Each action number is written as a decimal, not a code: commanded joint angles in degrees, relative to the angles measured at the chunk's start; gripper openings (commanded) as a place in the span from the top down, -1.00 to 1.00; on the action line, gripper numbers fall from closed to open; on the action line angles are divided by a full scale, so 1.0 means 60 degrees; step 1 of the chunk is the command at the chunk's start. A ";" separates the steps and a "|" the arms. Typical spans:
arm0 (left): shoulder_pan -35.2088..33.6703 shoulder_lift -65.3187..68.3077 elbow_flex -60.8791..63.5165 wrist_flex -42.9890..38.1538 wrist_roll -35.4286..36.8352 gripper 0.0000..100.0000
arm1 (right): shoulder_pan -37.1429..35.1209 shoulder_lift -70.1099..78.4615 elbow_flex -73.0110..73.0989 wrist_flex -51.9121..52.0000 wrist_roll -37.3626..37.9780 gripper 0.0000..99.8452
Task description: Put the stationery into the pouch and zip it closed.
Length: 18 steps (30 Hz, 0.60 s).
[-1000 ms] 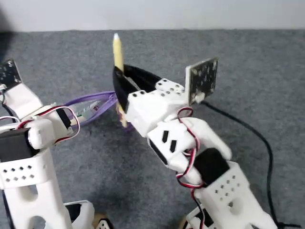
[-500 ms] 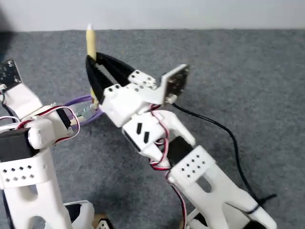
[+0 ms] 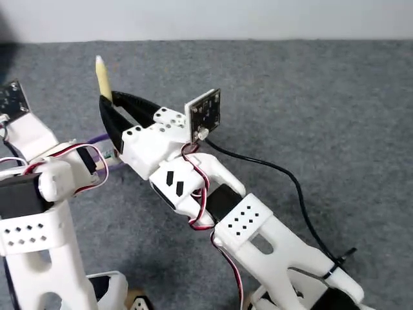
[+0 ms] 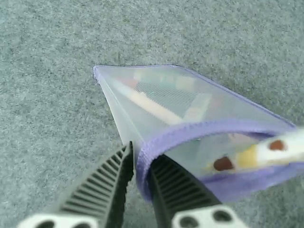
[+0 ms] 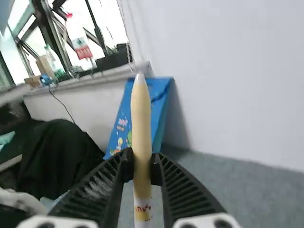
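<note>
Pouch (image 4: 180, 109), clear with purple trim, lies on the grey desk (image 4: 47, 71), its open rim pinched in the left end effector (image 4: 140, 152). The right end effector (image 5: 141, 159) clamps a yellow pen (image 5: 141, 118) upright, near that rim.

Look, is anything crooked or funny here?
Only the yellow pen: the right gripper clamps it standing nearly upright, tip pointing up, not lying flat. The left gripper pinches the purple rim of the pouch, and its mouth gapes open. Nothing looks spilled or broken.
</note>
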 commanded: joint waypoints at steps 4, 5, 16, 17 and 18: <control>-0.0029 0.0103 0.0022 -0.0059 0.0059 0.98 | -0.0007 -0.1311 -0.0586 0.2821 -0.1040 0.98; -0.0029 0.0103 0.0022 -0.0059 0.0059 0.98 | -0.0007 -0.1473 -0.0586 0.3260 -0.1143 0.98; -0.0029 0.0103 0.0022 -0.0059 0.0059 0.98 | -0.0579 -0.2322 -0.0586 0.5355 -0.1319 0.98; -0.0015 0.0103 0.0022 -0.0059 0.0059 0.98 | -0.0799 -0.2308 -0.0586 0.5341 -0.1319 0.98; -0.0015 0.0103 0.0022 -0.0059 0.0059 0.98 | -0.1018 -0.2264 -0.0586 0.5311 -0.1319 0.98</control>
